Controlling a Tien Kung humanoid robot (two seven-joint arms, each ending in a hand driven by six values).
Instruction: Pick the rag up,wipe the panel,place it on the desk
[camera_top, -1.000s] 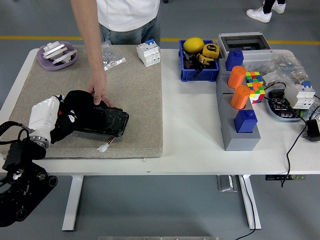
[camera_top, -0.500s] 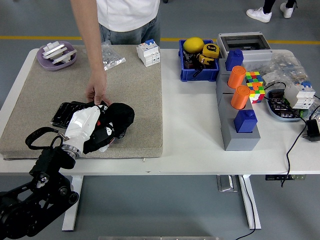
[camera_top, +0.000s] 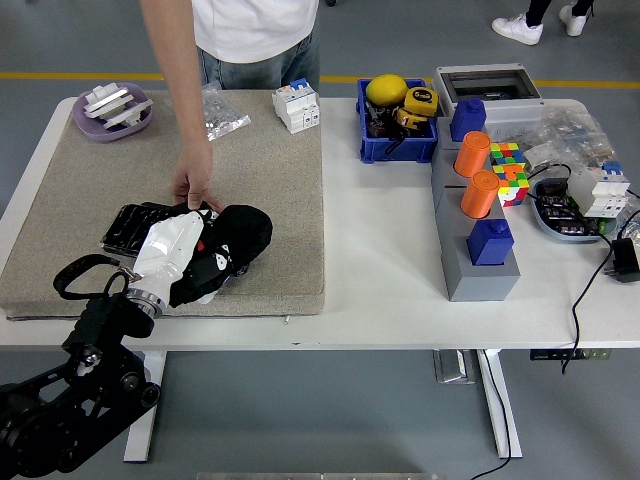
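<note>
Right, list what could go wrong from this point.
1. The person's hand holds the far edge of the black panel, right beside the left hand and its black rag; another wiping stroke could brush those fingers.
2. The panel lies loose on the beige mat; if the person lets go, wiping might drag it.
3. The rag covers the panel's right end, so its wires there could snag.

Just far of my left hand (camera_top: 178, 255) a person's hand (camera_top: 194, 186) presses on the black panel (camera_top: 135, 224), closing off that side. Right of the rag (camera_top: 235, 240) the tan mat (camera_top: 270, 180) lies bare to its right edge, and past it a strip of white table (camera_top: 385, 250) stays open. Further right the grey block (camera_top: 478, 255) with orange cylinders (camera_top: 478, 175) and the blue bin (camera_top: 398, 125) stand in the way.
</note>
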